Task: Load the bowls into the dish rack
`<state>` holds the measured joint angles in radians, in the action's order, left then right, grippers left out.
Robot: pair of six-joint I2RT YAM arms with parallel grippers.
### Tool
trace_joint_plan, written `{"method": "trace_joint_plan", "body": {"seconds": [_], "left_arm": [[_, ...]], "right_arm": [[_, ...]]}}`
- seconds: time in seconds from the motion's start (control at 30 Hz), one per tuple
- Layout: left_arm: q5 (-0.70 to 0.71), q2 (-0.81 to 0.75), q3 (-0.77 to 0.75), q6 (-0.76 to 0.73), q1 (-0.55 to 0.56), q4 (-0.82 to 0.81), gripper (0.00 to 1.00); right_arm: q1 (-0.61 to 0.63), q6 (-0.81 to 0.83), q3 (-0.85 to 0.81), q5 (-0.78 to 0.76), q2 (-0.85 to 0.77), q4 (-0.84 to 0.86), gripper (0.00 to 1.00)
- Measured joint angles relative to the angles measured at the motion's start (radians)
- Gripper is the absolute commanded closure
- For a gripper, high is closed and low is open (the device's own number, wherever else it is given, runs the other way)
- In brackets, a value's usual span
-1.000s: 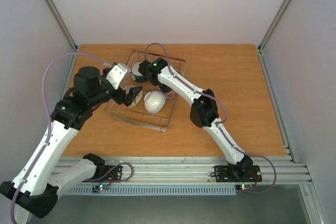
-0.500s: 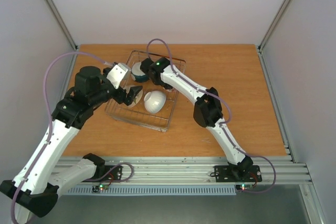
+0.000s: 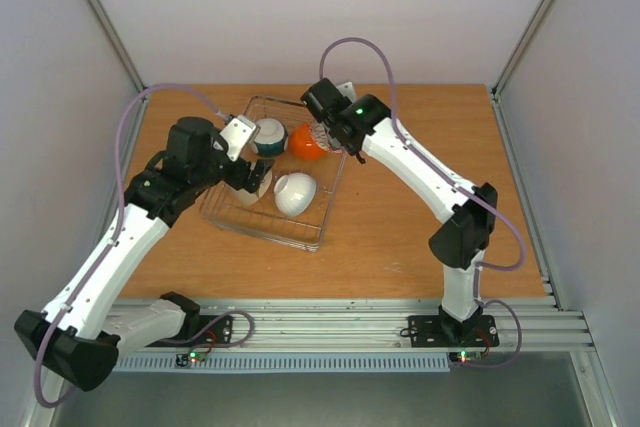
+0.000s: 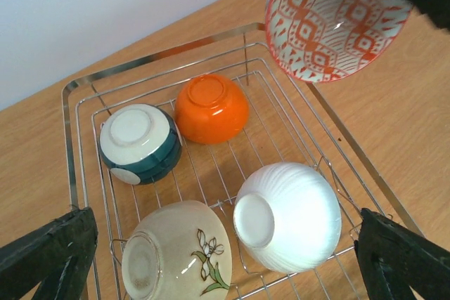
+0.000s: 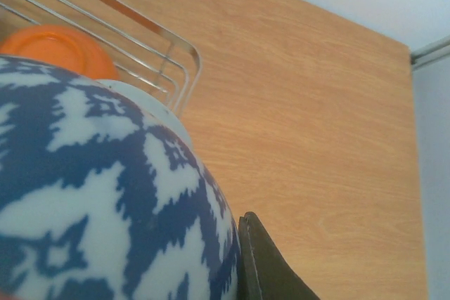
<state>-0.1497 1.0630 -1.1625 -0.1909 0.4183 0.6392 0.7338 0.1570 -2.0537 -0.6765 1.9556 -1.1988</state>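
Swung back from above the rack [image 4: 162,55] within the last second, the right arm now reaches to the rack's far right corner, uncovering the orange bowl [image 4: 211,108] that it had hidden from the overhead camera. The left arm has edged forward over the rack's near left side. The right jaws are closed on the rim of a patterned bowl [image 4: 330,26], blue-and-white in the right wrist view and orange-red-and-white in the left wrist view, with one dark finger [image 5: 261,266] pressed against its outer wall. That bowl is carried tilted and overlaps the rack's right rim at the far corner, just beside the orange bowl; how high it sits over the wires cannot be told. The left jaws are spread wide with nothing between them, their fingers [image 4: 49,251] framing the rack's contents from above. Four bowls lie in the rack with their bases turned up: a teal bowl [image 4: 139,143] at far left, the orange bowl just beside it, a white bowl [image 4: 288,216] at near right, and a sprig bowl [image 4: 176,251] at near left, touching the white one. The rack stands on the wooden table [image 3: 380,257], left of centre.
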Motion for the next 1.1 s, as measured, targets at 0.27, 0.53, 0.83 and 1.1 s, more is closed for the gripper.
{"method": "trace_joint_plan", "body": {"seconds": [0.27,0.53,0.83,1.1], "left_arm": [[0.006,0.047,0.0,0.026,0.0,-0.002,0.01],[0.008,0.072,0.0,0.048,0.0,-0.015,0.01],[0.005,0.096,0.0,0.053,0.0,-0.016,0.01],[-0.001,0.097,0.0,0.059,0.0,-0.017,0.15]], "right_arm": [[0.0,-0.013,0.07,0.219,-0.085,0.075,0.99],[0.037,-0.029,0.083,0.344,-0.085,0.106,0.99],[0.077,-0.043,0.084,0.409,-0.087,0.125,0.99],[0.099,-0.05,0.101,0.428,-0.111,0.146,0.99]]}}
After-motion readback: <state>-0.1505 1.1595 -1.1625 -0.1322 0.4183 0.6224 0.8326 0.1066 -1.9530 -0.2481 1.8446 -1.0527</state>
